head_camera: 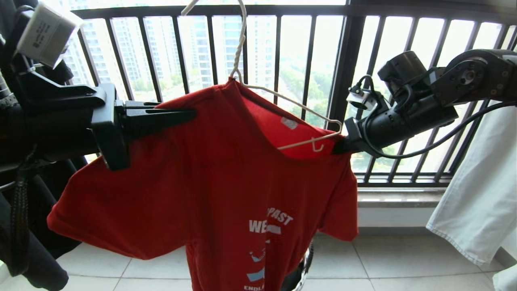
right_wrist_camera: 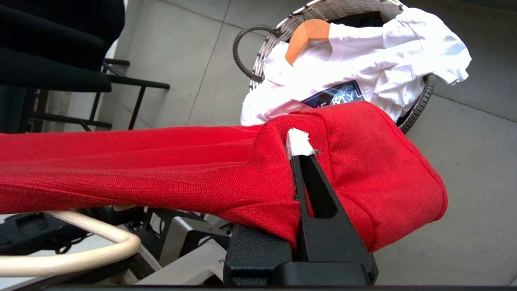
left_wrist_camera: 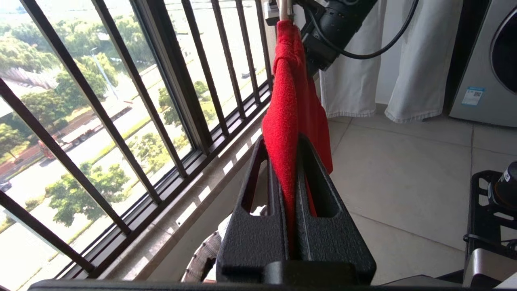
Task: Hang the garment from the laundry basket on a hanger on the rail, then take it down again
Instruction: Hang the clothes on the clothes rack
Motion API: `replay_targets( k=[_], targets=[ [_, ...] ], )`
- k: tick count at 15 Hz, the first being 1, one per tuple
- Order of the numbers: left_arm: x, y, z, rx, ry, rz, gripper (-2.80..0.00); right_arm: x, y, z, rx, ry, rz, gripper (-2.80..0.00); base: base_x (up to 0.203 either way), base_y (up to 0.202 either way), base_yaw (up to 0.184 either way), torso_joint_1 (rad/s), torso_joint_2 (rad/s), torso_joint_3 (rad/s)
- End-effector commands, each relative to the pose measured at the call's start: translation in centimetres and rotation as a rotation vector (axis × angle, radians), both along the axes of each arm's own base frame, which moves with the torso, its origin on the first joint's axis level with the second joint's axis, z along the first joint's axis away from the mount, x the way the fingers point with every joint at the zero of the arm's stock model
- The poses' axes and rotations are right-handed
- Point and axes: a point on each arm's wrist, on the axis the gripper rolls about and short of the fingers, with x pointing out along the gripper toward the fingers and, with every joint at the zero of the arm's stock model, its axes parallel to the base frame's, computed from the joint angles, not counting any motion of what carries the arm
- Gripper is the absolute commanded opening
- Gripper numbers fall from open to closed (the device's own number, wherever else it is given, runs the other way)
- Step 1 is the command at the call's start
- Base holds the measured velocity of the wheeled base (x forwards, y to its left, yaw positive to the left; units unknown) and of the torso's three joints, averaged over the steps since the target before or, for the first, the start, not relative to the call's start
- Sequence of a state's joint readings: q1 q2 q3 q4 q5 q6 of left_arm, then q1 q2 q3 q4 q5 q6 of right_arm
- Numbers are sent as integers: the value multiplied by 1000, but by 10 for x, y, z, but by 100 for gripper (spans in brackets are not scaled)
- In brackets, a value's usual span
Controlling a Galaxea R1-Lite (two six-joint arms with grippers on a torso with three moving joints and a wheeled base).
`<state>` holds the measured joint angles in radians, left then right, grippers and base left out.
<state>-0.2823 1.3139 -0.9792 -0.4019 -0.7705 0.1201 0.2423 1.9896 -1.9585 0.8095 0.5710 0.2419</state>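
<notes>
Holding the red T-shirt (head_camera: pixel 210 173) stretched between both grippers, part-way on the wire hanger (head_camera: pixel 278 97).

The left gripper (head_camera: pixel 190 115) is clamped on the shirt's left shoulder, cloth pinched between its black fingers (left_wrist_camera: pixel 323 218). The right gripper (head_camera: pixel 337 147) is clamped on the other shoulder, beside the hanger's exposed corner and by the neck opening. The hanger's near arm runs bare across the open collar, while its other arm is hidden under the cloth; its hook rises out of the top of the head view. Behind stands the black railing (head_camera: pixel 347 60). Below the shirt, on the tiled floor (right_wrist_camera: pixel 472 169), sits the laundry basket (right_wrist_camera: pixel 258 52), holding a white garment (right_wrist_camera: pixel 363 64) and a wooden hanger (right_wrist_camera: pixel 305 38).
</notes>
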Motion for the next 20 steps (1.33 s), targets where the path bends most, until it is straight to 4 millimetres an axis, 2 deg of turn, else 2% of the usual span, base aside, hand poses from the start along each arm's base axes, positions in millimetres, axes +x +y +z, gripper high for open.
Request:
replay_targets(
  k=[1, 6, 11, 16, 20],
  targets=[
    [-4, 1, 1, -8, -13, -4, -280, 1, 0, -1, 2, 5, 1, -280, 0, 0, 0, 0, 0, 0],
    [1, 0, -3, -1, -3, -3, -280, 0, -2, 1, 5, -1, -6, -280, 0, 0, 0, 0, 0, 0],
    [19, -5, -18, 60, -15, 1, -280, -1, -7, 0, 2, 21, -17, -280, 0, 0, 0, 0, 0, 0],
    [23, -7, -25, 93, -30, 0, -280, 2, -12, -1, 13, 28, -34, -280, 0, 0, 0, 0, 0, 0],
    [37, -10, -35, 110, 0, 0, -280, -1, -13, 2, 20, 20, -30, -280, 0, 0, 0, 0, 0, 0]
  ],
)
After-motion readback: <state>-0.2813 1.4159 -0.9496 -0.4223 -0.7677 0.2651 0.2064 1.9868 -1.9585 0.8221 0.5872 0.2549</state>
